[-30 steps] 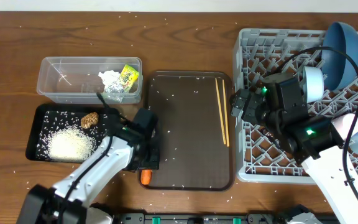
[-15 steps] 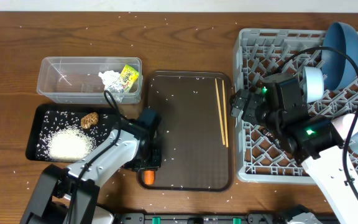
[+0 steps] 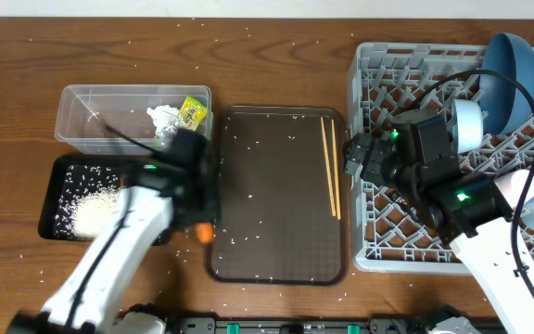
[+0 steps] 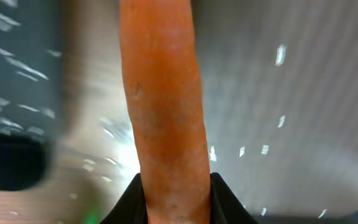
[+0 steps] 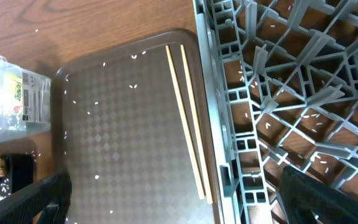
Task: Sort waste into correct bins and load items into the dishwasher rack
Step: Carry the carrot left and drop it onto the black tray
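The left end effector is pinching the tapered orange carrot, which it has just lifted off the brown rectangular serving tray, and is carrying it toward the shallow black rectangular tray by the left edge of the desk, so binning seems close. The carrot's skin is looking smooth and faintly speckled. The right end effector is hanging spread and empty.
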`<state>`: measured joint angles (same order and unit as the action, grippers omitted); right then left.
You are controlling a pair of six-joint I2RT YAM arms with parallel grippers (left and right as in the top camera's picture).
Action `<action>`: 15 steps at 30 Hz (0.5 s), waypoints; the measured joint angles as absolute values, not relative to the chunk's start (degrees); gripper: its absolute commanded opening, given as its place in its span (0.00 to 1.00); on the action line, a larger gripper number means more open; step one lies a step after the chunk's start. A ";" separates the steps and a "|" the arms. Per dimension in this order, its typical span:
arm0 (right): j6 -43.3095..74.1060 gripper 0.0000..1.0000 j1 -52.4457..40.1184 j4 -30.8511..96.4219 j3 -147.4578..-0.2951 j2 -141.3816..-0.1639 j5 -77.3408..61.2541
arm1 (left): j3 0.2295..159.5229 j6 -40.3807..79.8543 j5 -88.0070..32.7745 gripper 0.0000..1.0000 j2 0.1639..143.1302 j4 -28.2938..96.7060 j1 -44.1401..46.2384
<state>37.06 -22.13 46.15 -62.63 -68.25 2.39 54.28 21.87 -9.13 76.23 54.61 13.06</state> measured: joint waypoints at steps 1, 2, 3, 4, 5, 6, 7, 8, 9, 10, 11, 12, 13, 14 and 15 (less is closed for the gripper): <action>37.08 0.99 -22.13 46.41 -62.61 -68.27 2.39 | 54.57 22.00 -8.45 0.14 75.09 54.65 10.83; 37.06 0.99 -22.13 46.59 -62.63 -68.27 2.39 | 54.63 22.33 -7.46 0.14 74.13 54.65 8.16; 37.06 0.99 -22.13 46.76 -62.63 -68.25 2.39 | 54.65 22.55 -6.85 0.14 73.54 54.76 5.48; 37.08 0.99 -22.13 46.94 -62.61 -68.25 2.39 | 54.65 22.68 -5.91 0.14 73.17 54.85 2.00; 37.08 0.99 -22.13 46.98 -62.61 -68.27 2.39 | 54.65 22.90 -5.23 0.14 73.08 54.63 -1.06; 37.06 0.99 -22.13 47.00 -62.63 -68.25 2.39 | 54.63 23.20 -4.62 0.14 73.12 54.11 -4.25; 37.08 0.99 -22.13 47.05 -62.61 -68.25 2.39 | 54.63 23.64 -4.08 0.14 73.23 53.23 -7.33; 37.08 0.99 -22.13 47.11 -62.61 -68.27 2.37 | 54.63 24.23 -3.70 0.11 73.41 51.92 -10.59; 37.08 0.99 -22.13 47.13 -62.63 -68.27 2.37 | 54.63 24.73 -3.38 0.08 73.58 50.89 -12.95; 37.08 0.99 -22.13 47.11 -62.61 -68.27 2.39 | 54.63 25.63 -2.83 0.07 73.87 49.65 -15.66; 37.08 0.99 -22.13 47.11 -62.61 -68.27 2.39 | 54.63 26.35 -2.74 0.07 74.13 48.86 -17.45; 37.08 0.99 -22.13 47.13 -62.63 -68.27 2.39 | 54.63 27.33 -2.57 0.07 74.61 48.07 -19.42; 37.08 0.99 -22.13 47.16 -62.61 -68.25 2.39 | 54.63 28.12 -2.61 0.07 75.02 47.51 -20.67; 37.08 0.99 -22.13 47.16 -62.61 -68.27 2.39 | 54.63 29.19 -2.57 0.07 75.72 46.96 -21.93; 37.06 0.99 -22.13 47.22 -62.63 -68.27 2.39 | 54.63 30.13 -2.61 0.11 76.38 46.61 -22.70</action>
